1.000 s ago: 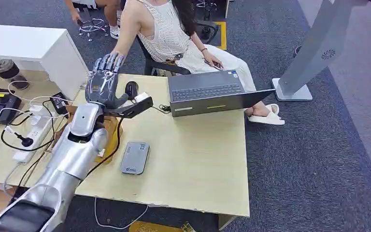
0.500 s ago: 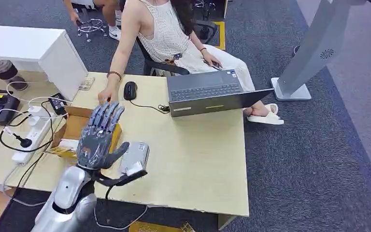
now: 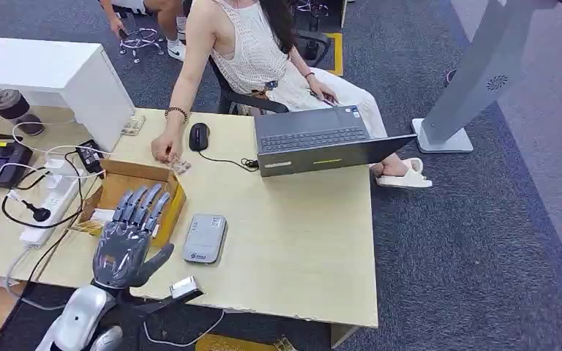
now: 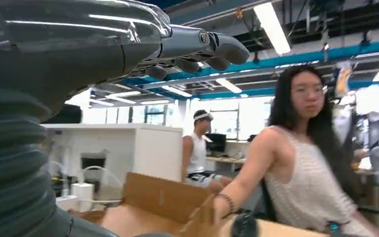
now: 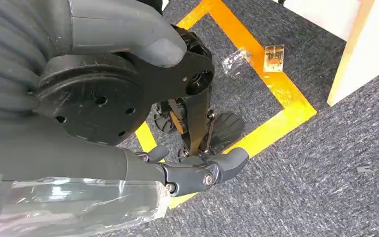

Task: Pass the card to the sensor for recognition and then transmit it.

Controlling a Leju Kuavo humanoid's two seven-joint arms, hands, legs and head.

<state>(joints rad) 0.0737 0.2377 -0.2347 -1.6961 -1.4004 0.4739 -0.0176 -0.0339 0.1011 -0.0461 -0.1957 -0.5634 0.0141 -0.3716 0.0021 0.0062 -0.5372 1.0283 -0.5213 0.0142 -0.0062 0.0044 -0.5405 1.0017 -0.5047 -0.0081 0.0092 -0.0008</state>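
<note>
Left hand (image 3: 130,235) sits lower left, fingers spread, holding nothing; you have one sensor (image 3: 205,238) on the counter (image 3: 300,241), one card (image 3: 179,165) under the person's hand (image 3: 165,149)

grey sensor (image 3: 204,238), brown box (image 3: 133,188), black mouse (image 3: 199,136), pale wood table (image 3: 300,234).
</note>
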